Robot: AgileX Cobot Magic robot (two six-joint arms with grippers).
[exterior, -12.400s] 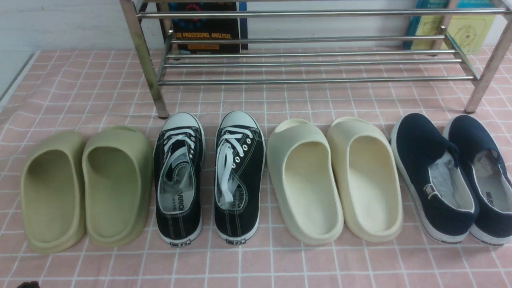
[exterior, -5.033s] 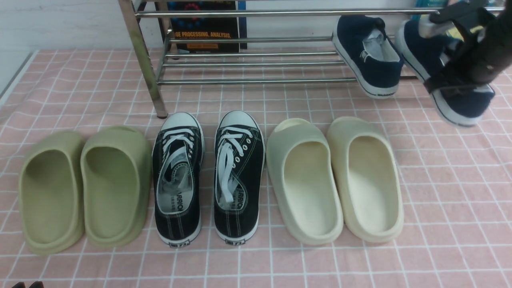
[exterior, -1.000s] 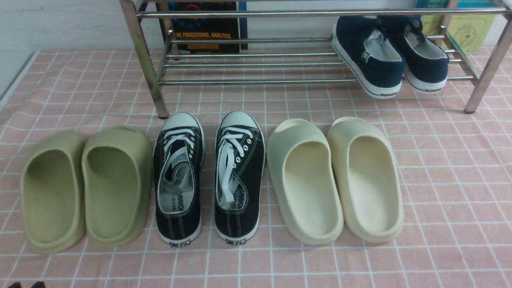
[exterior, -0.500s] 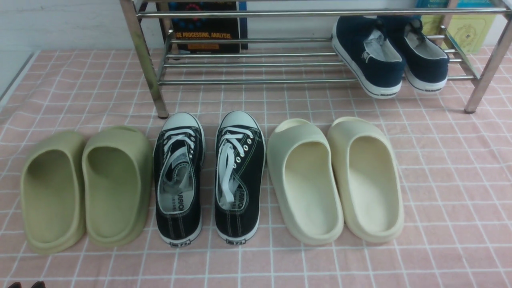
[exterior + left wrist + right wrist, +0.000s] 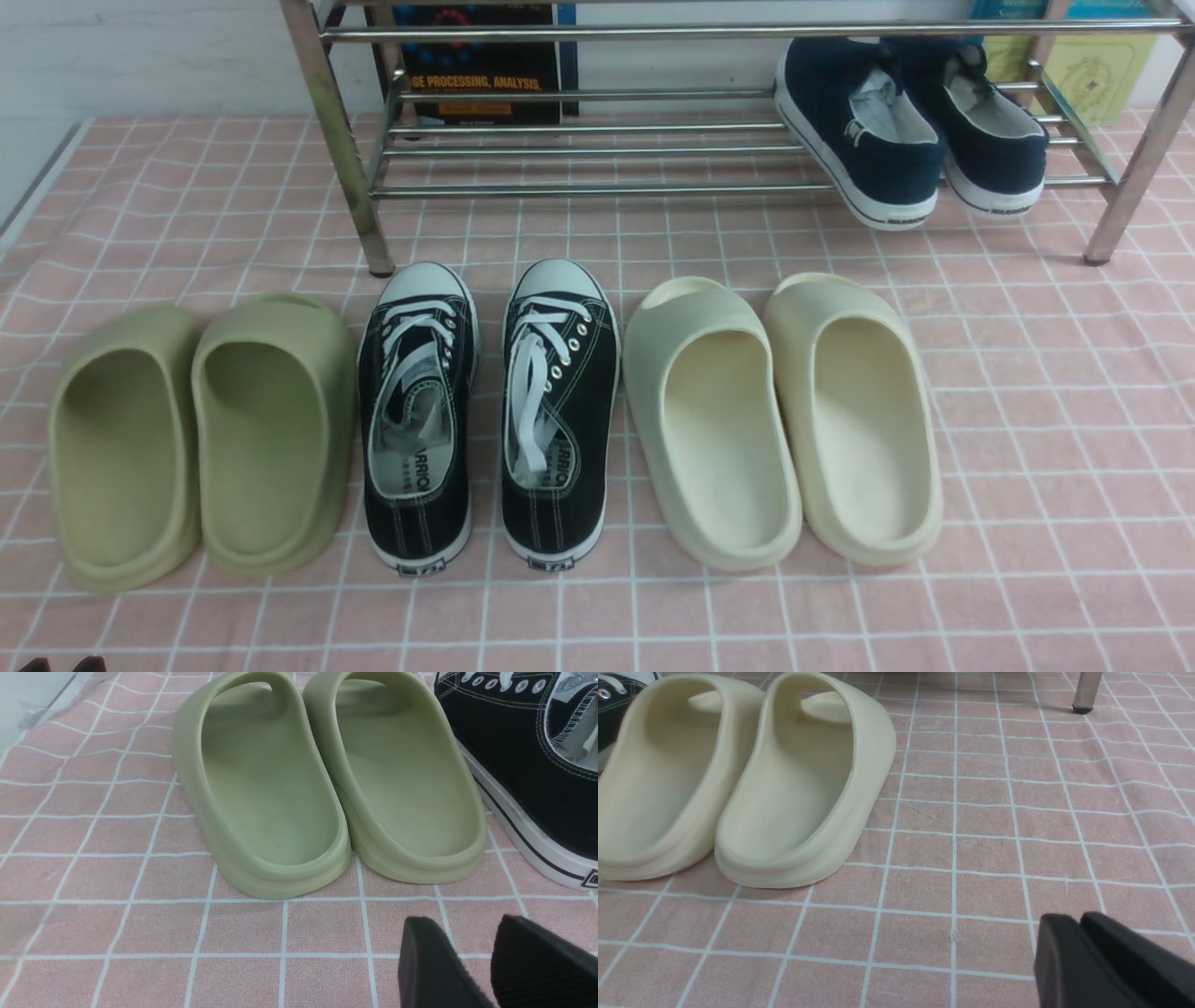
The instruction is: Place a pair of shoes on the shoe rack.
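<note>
Both navy slip-on shoes (image 5: 910, 117) sit on the chrome shoe rack (image 5: 597, 149), at its right end, resting on the lower tube rails w/ heels toward the camera and hanging a bit past the front rail; the two touch or overlap, the one nearer the rack's middle angled and sitting further forward than its mate. Nothing grips them. In front of the rack, on the pink checked cloth (image 5: 1046, 420), a row of three pairs runs side by side: olive foam slides (image 5: 201, 439) furthest from the navy pair, black lace-up sneakers (image 5: 490, 411) w/ white toe caps just in front of the rack's left leg, cream foam slides (image 5: 780, 420) next along, roughly below the rack's middle-right. Behind the rack, a dark book (image 5: 485, 65) leans near its left leg and a yellow-teal book (image 5: 1088, 65) near its right end. Left gripper (image 5: 486, 961) hangs low over the cloth, close to the olive slides' heels and well away from the rack; its dark fingers (image 5: 430, 961) stand slightly apart w/ a narrow gap, holding nothing. Right gripper (image 5: 1083, 942) hovers over bare cloth beside the cream slides, also far from the rack; fingers (image 5: 1064, 961) look pressed together w/ no gap seen, nothing between them.
</note>
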